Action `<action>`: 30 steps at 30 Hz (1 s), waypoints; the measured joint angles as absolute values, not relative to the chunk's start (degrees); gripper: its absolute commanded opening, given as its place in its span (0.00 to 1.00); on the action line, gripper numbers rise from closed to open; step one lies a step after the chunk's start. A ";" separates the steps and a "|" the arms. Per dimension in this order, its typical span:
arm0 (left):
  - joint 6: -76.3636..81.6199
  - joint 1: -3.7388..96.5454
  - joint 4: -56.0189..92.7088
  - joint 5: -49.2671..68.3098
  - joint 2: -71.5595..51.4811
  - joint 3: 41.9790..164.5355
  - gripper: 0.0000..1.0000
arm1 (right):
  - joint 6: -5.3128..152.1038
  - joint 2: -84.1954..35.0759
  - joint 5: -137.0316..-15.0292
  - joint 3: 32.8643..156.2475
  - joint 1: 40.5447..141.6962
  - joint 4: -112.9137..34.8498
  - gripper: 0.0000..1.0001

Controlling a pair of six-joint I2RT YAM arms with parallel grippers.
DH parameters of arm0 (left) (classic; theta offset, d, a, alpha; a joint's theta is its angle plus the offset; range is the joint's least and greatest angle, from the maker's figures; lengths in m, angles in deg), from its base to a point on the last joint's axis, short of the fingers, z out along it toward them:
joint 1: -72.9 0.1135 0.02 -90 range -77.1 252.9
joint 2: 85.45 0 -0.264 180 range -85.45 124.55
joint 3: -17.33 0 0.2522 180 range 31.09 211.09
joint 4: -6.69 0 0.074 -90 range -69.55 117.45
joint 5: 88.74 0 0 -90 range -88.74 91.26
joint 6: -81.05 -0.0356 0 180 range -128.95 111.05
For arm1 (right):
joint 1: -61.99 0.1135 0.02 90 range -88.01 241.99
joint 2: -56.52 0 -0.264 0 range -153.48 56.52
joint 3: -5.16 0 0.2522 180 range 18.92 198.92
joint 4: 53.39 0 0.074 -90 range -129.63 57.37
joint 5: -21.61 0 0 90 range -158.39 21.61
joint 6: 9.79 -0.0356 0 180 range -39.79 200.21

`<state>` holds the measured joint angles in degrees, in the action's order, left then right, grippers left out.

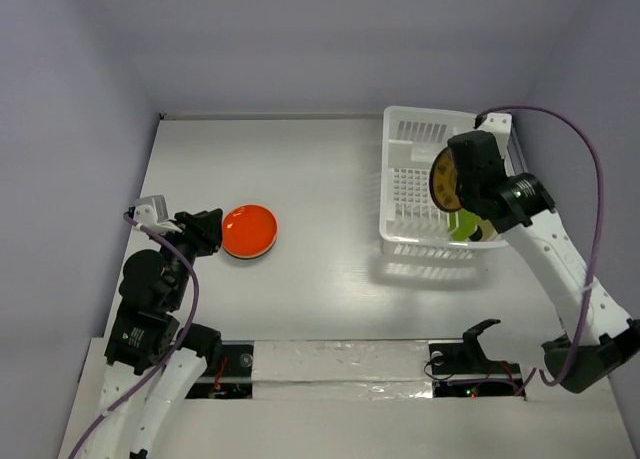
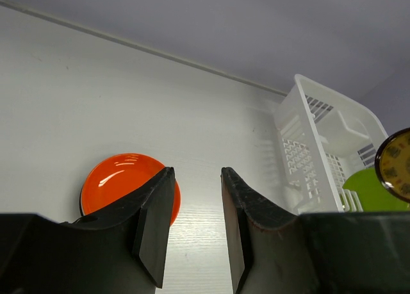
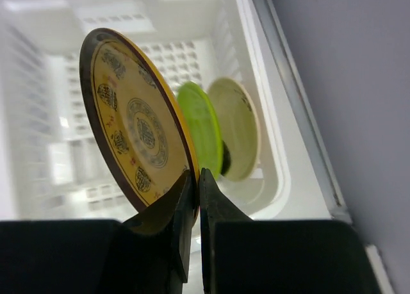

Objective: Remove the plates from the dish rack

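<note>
In the right wrist view my right gripper [image 3: 195, 179] is shut on the lower rim of a yellow patterned plate [image 3: 131, 130] with a dark edge. The plate is held on edge over the white dish rack [image 3: 269, 102]. Behind it a green plate [image 3: 202, 127] and a cream plate [image 3: 238, 130] stand upright in the rack. From above, the yellow plate [image 1: 444, 177] and right gripper [image 1: 462, 187] sit over the rack [image 1: 400, 129] at the back right. An orange plate [image 1: 249, 230] lies flat on the table, with my left gripper [image 1: 213, 229] open and empty just left of it.
The rack stands close to the right wall and near the back wall. In the left wrist view, the orange plate [image 2: 118, 179] lies partly behind the left finger, and the rack [image 2: 301, 134] is far to the right. A taped strip runs along the table's near edge.
</note>
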<state>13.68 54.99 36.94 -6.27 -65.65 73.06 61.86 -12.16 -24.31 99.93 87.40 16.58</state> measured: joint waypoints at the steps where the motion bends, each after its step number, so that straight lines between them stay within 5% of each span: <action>1: 13.68 54.99 36.94 -6.27 -65.65 73.06 0.32 | 61.64 -11.27 -24.56 101.11 88.60 16.38 0.00; 9: 13.68 54.99 36.94 -6.31 -65.65 73.06 0.32 | 57.16 -7.73 -42.17 97.16 99.95 -3.60 0.00; 19: 13.68 54.99 36.96 -6.49 -65.24 73.06 0.32 | 47.24 -45.41 -64.77 103.78 111.36 -26.31 0.00; 26: 13.68 54.99 36.96 -6.49 -65.22 73.06 0.32 | 41.14 -59.27 -71.94 108.13 113.59 -31.14 0.01; 28: 13.68 54.99 36.96 -6.47 -65.22 73.06 0.32 | 39.74 -60.91 -72.92 108.26 113.63 -31.53 0.08; 30: 13.70 54.99 36.96 -6.47 -65.22 73.06 0.32 | 38.74 -62.37 -73.41 109.11 113.81 -31.55 0.27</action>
